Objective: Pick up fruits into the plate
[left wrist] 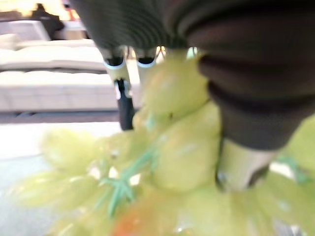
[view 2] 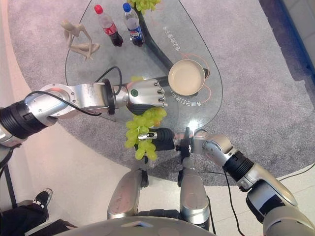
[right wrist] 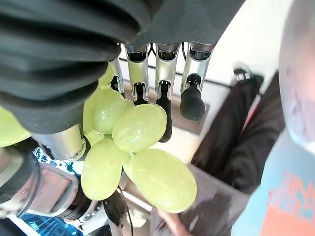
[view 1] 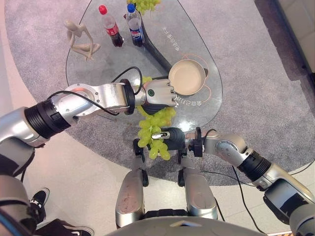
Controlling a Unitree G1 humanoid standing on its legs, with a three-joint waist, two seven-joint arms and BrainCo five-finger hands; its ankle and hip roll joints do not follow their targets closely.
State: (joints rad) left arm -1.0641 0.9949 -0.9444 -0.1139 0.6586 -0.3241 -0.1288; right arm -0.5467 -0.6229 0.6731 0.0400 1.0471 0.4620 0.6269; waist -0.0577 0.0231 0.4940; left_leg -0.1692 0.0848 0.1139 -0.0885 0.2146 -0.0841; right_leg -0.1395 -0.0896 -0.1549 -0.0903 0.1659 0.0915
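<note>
Hanging between both hands, a bunch of green grapes (view 1: 155, 129) sits above the near edge of the glass tabletop (view 1: 197, 44), not yet in the plate (view 1: 187, 77). The left hand (view 1: 158, 93) has its fingers curled round the top of the bunch, just beside the plate's near rim; the right hand (view 2: 158, 137) pinches the lower grapes between thumb and fingers, as its wrist view shows. The plate looks empty, so nothing is delivered yet. Left to do, by my reading: carry this bunch over the rim and release it, then fetch the second grape bunch (view 1: 143, 5) at the far end, beyond two soda bottles (view 1: 123, 27) and a figurine (view 1: 81, 37).
</note>
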